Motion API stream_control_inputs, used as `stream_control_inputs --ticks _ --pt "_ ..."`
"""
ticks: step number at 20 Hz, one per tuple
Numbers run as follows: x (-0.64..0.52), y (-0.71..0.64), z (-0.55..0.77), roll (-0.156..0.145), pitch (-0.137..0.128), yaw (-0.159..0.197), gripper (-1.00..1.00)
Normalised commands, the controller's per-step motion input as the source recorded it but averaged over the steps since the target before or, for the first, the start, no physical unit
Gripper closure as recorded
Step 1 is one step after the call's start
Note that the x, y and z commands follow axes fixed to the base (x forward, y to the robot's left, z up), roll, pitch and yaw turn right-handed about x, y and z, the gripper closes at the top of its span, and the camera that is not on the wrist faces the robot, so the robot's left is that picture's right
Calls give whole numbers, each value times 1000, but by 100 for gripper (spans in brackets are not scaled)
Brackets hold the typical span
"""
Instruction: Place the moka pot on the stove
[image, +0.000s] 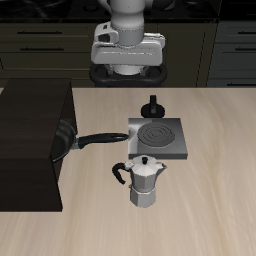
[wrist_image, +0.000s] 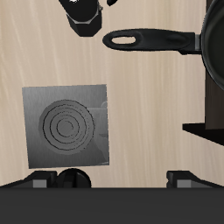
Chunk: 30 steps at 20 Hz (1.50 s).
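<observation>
Currently, left of centre in the exterior view, the frying pan (image: 70, 140) points its handle at the stove (image: 158, 137). The moka pot (image: 146, 182) stands lower centre, ungrasped. The gripper (image: 128, 70) hangs above, opening indeterminate. Risk: descent clips that handle.

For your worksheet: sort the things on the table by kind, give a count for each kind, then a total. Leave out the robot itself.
Moka pot: 1
Stove: 1
Frying pan: 1
Large black box: 1
Total: 4
</observation>
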Motion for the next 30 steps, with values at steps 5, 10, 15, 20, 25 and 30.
stream_control_inputs --ticks 5,10,15,20,25,30 --pt "299 70 14 33 14 7 -100" --pt "312 62 29 21 -2 -15 -100" --pt "336 18 20 -6 -1 1 -100" --pt "415 42 -25 -7 4 -2 -100" --pt "257 72 -54 -9 13 -6 -100" --pt "269 92 -20 -9 4 1 -100"
